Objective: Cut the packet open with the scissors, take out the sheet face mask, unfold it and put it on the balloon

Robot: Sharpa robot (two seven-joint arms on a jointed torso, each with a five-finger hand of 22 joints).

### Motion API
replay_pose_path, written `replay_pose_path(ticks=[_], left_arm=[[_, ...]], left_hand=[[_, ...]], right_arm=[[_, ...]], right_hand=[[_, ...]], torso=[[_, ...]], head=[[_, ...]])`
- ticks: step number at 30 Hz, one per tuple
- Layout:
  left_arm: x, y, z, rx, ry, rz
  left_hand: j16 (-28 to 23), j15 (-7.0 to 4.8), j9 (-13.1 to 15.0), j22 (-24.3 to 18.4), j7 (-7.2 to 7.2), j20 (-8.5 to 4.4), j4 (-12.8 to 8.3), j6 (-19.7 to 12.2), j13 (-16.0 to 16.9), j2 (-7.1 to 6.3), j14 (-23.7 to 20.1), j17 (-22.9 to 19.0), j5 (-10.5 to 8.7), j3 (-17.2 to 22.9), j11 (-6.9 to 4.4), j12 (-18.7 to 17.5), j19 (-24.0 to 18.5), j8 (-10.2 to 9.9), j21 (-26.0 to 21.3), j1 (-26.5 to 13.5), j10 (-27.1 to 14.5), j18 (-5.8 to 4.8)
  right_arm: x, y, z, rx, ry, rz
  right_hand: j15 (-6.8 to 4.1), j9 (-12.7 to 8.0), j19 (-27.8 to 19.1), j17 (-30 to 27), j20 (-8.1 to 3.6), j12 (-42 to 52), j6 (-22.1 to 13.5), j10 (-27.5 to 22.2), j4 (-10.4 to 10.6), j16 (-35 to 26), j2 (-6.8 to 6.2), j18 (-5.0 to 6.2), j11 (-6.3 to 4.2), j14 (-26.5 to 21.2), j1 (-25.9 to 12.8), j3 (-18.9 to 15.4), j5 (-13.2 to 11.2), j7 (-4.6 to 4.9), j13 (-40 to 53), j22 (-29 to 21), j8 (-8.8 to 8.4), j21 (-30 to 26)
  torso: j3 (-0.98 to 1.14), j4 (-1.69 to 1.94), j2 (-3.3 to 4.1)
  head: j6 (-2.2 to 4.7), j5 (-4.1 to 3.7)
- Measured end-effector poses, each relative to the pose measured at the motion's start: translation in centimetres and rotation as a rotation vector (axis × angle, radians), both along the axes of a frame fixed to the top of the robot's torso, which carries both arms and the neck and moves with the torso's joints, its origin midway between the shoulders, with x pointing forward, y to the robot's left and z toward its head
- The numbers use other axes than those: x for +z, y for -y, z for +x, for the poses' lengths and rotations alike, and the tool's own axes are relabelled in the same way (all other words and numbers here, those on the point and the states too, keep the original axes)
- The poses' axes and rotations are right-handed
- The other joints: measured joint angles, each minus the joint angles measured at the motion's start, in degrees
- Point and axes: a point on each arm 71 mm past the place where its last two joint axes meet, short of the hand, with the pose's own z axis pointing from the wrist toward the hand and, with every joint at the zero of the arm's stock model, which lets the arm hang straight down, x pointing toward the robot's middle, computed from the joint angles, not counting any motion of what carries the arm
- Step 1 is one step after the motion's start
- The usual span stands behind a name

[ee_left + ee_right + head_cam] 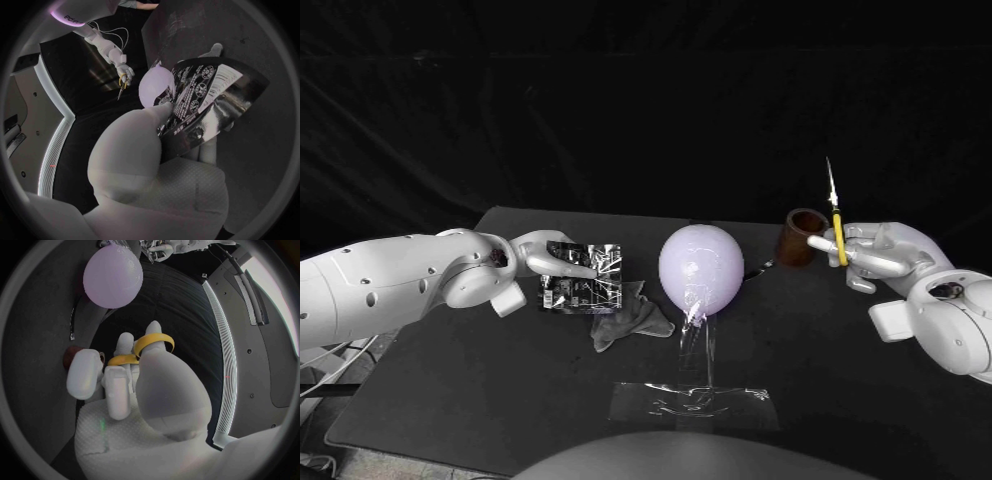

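Note:
My left hand [548, 258] holds a shiny black printed packet [581, 277] above the table's left middle; the left wrist view shows the packet [200, 100] gripped between its fingers [134, 145]. A grey crumpled cloth lies on the table just below the packet. A lilac balloon [701, 266] stands upright on a clear stand [695, 385] at the centre. At the right, my right hand [877, 252] holds yellow-handled scissors [837, 225] with the blades pointing up; its fingers pass through the yellow loops [153, 342]. The balloon [112, 276] also shows in the right wrist view.
A brown cylindrical cup [800, 236] stands at the back right, next to the right hand. The clear stand has a flat plate [692, 403] near the table's front edge. A black curtain hangs behind the table.

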Motion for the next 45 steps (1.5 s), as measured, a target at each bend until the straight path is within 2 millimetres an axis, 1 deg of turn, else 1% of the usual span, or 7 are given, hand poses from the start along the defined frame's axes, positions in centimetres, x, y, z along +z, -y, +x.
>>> replay_pose_path(ticks=[5, 10, 16, 25, 38, 41, 45], left_arm=[[-0.2, 0.4, 0.3, 0.054, 0.024, 0.028], [-0.3, 0.8, 0.5, 0.090, 0.029, 0.057], [-0.6, 1.3, 0.6, 0.091, 0.024, 0.110], [-0.9, 1.6, 0.6, 0.054, 0.028, 0.201], [-0.9, 0.9, 1.0, 0.085, 0.063, 0.247], [-0.7, 0.4, 1.2, 0.110, 0.083, 0.246], [-0.5, 0.0, 1.5, 0.127, 0.107, 0.235]], left_hand=[[-0.5, 1.23, 4.5, 0.1, 1.46, 0.72, 0.6, -1.5, -0.6, -1.65, -2.9, 0.1, 0.10, -0.9, 1.18, -1.3, -2.4, -1.8, -0.2, -0.4, -3.5, -0.38], [-0.8, 2.47, 3.4, -0.6, 2.66, 1.80, 1.8, -3.1, -1.1, -4.09, -5.5, 0.4, 0.11, -2.1, 2.55, -1.3, -4.5, -3.6, -1.6, -1.6, -6.2, -0.38], [-1.9, 3.26, 2.7, -1.6, 3.00, 2.85, 2.4, -3.6, -1.7, -6.58, -8.6, 0.3, 0.11, -3.5, 3.09, -1.3, -6.3, -4.8, -3.3, -2.2, -8.4, -0.39], [-2.3, 3.96, 2.0, -3.0, 2.99, 4.03, 3.4, -3.6, -2.2, -7.44, -11.1, 0.1, 0.11, -4.5, 3.60, -1.3, -7.5, -5.4, -5.6, -1.9, -10.2, -0.39], [-7.7, 6.96, 0.4, -7.8, 2.98, 8.58, 5.8, -6.4, -3.3, -9.85, -21.4, -3.1, 0.10, -8.6, 5.53, -1.3, -12.6, -7.8, -13.6, -1.5, -16.8, -0.39], [-10.5, 9.26, -0.3, -9.8, 2.62, 9.23, 6.3, -9.6, -3.4, -10.57, -27.7, -4.6, 0.10, -12.1, 7.54, -1.3, -16.4, -9.3, -17.2, -1.0, -22.5, -1.77], [-12.2, 11.03, -2.4, -11.1, 1.38, 9.39, 7.3, -15.7, -3.4, -9.12, -33.2, -5.9, 0.10, -21.1, 6.84, -1.3, -17.2, -11.7, -19.2, 1.5, -31.7, -3.10]], right_arm=[[0.0, -0.1, 0.0, 0.002, 0.001, 0.002], [0.0, -0.2, 0.0, 0.004, 0.002, 0.004], [0.0, -0.2, -0.1, 0.006, 0.002, 0.007], [0.1, -0.2, -0.1, 0.005, 0.003, 0.011], [0.1, -0.2, -0.1, 0.004, 0.003, 0.014], [0.1, -0.2, -0.1, 0.004, 0.003, 0.015], [0.1, -0.2, -0.1, 0.003, 0.003, 0.015]], right_hand=[[0.00, 0.0, 0.0, 0.0, 0.00, 0.0, 0.0, 0.0, 0.0, 0.0, 0.00, -0.01, 0.00, 0.0, 0.0, 0.0, 0.0, 0.00, 0.0, 0.0, 0.00, 0.0], [0.01, 0.1, 0.0, 0.0, 0.00, 0.0, 0.0, 0.0, 0.0, 0.0, 0.00, -0.02, 0.00, 0.0, 0.0, 0.0, 0.0, 0.01, 0.0, 0.0, 0.00, 0.0], [0.02, 0.1, 0.0, 0.0, 0.00, 0.0, 0.0, 0.0, 0.0, 0.1, 0.00, -0.03, 0.00, 0.0, 0.0, 0.0, 0.2, 0.01, 0.0, 0.0, 0.00, 0.0], [0.04, 0.1, 0.0, 0.0, 0.00, 0.0, 0.0, 0.0, 0.0, 0.1, 0.00, -0.04, 0.00, 0.0, 0.0, 0.0, 0.2, 0.04, 0.1, 0.0, 0.00, 0.0], [0.16, 0.1, 0.0, 0.0, 0.00, 0.0, -0.1, 0.0, 0.0, 0.0, 0.00, -0.42, 0.00, -0.1, 0.0, 0.0, 0.2, 0.07, 0.5, 0.0, 0.00, 0.0], [0.23, 0.1, 0.0, 0.0, 0.00, 0.0, -0.1, 0.0, 0.0, 0.0, 0.00, -0.42, 0.00, 0.0, 0.0, 0.0, 0.2, 0.08, 0.5, 0.0, 0.00, 0.0], [0.24, 0.1, 0.0, 0.0, 0.00, 0.0, -0.1, 0.0, 0.0, 0.0, 0.00, -0.43, 0.00, 0.0, 0.0, 0.0, 0.2, 0.08, 0.5, 0.0, 0.00, 0.0]], torso=[[0.00, 0.00, 0.03], [0.00, 0.05, 0.01], [0.00, 0.05, -0.04], [0.00, 0.07, 0.01], [0.01, 0.03, 0.03], [0.00, 0.04, 0.03], [-0.04, 0.07, 0.02]], head=[[-0.16, -0.21], [-0.36, -0.46], [-0.64, -0.67], [-0.97, -1.01], [-1.04, -1.18], [-1.03, -1.25], [-1.03, -1.47]])
